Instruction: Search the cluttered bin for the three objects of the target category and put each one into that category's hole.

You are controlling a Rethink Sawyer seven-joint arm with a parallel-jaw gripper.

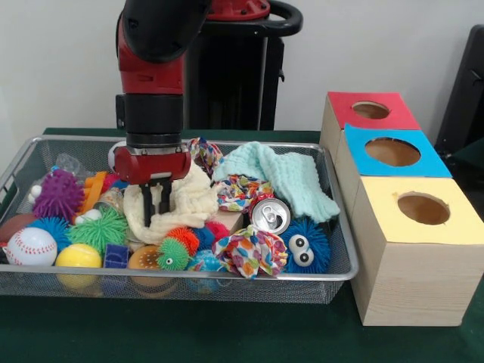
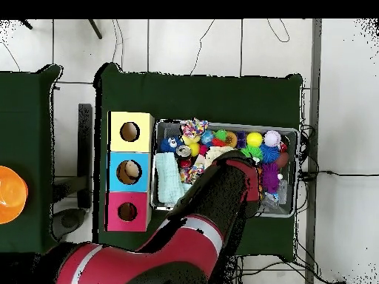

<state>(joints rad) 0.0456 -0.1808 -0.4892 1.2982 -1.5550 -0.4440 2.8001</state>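
The silver wire-mesh bin (image 1: 189, 276) stands on the green table, full of toys and cloths; it also shows in the overhead view (image 2: 297, 170). My gripper (image 1: 156, 203) slants down at the bin's left middle, its tips sunk into a cream cloth (image 1: 195, 198). In the overhead view the arm (image 2: 222, 192) hides the gripper. The red-topped box (image 1: 344, 104) is the farthest of three boxes right of the bin, and its round hole (image 1: 370, 110) is empty. The same hole shows in the overhead view (image 2: 127, 212).
The blue-topped box (image 1: 427, 162) and the yellow-topped box (image 1: 393, 227) stand in front of the red one. The bin holds a mint knitted cloth (image 1: 291, 178), a drinks can (image 1: 270, 215), a blue fuzzy ball with eyes (image 1: 306, 246), a baseball (image 1: 30, 246) and several spiky balls.
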